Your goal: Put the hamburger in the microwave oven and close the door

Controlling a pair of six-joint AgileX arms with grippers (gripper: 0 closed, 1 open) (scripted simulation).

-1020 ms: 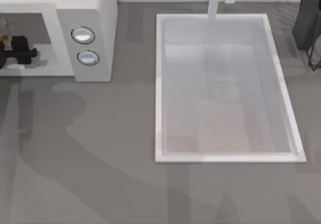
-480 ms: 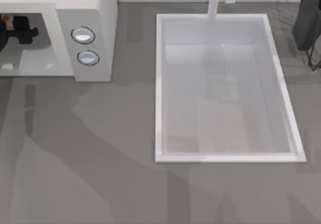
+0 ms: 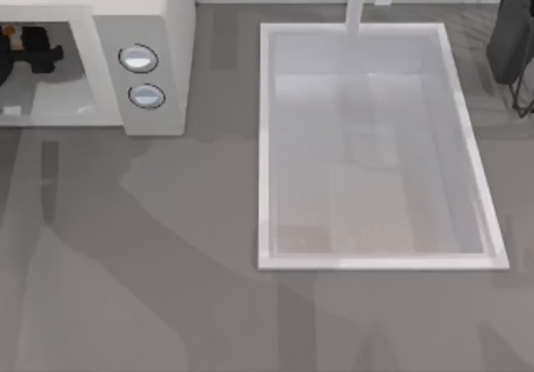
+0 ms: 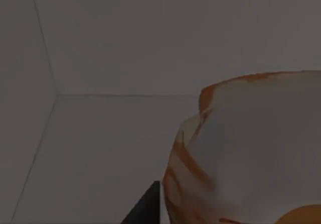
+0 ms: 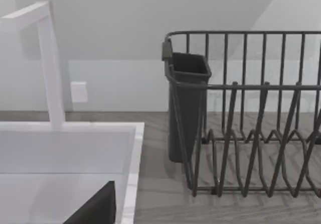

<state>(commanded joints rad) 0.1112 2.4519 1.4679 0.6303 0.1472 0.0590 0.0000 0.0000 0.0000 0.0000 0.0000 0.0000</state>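
The off-white microwave oven (image 3: 142,22) stands at the table's back left, its grey cavity open toward the front. My left gripper (image 3: 25,53) is inside the cavity, shut on the hamburger (image 3: 8,32), whose orange edge peeks out beside the black fingers. The left wrist view has the hamburger (image 4: 251,153) close up against the cavity's grey back wall and floor. The door is out of view. My right arm is parked at the front right; one dark finger (image 5: 95,210) shows above the sink's corner.
A large white sink (image 3: 267,138) with a tap (image 3: 357,1) takes up the table's middle and right. A dark wire dish rack (image 5: 251,133) with a cutlery holder (image 3: 511,30) stands at the back right. Bare grey tabletop lies in front of the microwave oven.
Over the last second my left gripper carried the hamburger deeper into the cavity, toward its back wall. In the last half second it hardly moved.
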